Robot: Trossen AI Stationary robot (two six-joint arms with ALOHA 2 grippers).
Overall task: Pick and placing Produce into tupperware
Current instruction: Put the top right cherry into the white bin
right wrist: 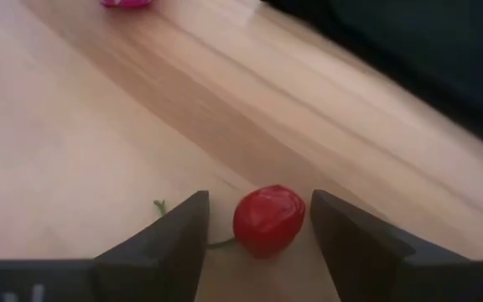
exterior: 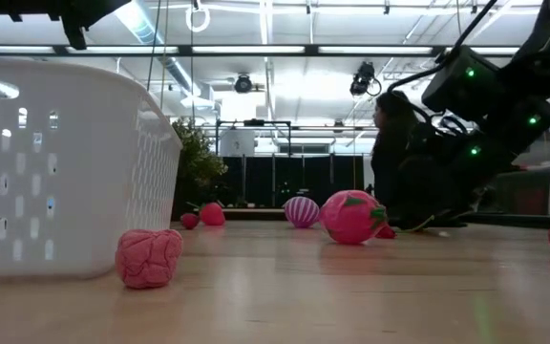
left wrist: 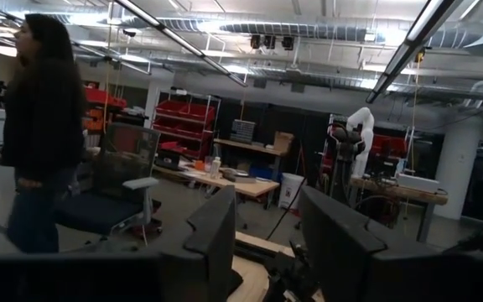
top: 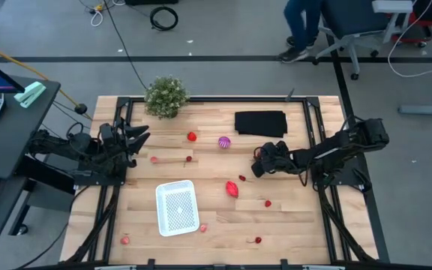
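Right wrist view, gripper (right wrist: 258, 235) astride red piece (right wrist: 267, 220)

A grey floor (top: 223, 34) crossed by cables is seen beyond the wooden table (top: 291, 225). An office chair (left wrist: 120, 189), red storage bins (left wrist: 187, 113) and a workbench (left wrist: 233, 180) are lit by ceiling strip lights (left wrist: 153, 17).

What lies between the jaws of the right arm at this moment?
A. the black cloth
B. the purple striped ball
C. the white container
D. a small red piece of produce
D: in the right wrist view a small red piece of produce sits on the wooden table between the two open jaws of the right gripper, not yet clamped.
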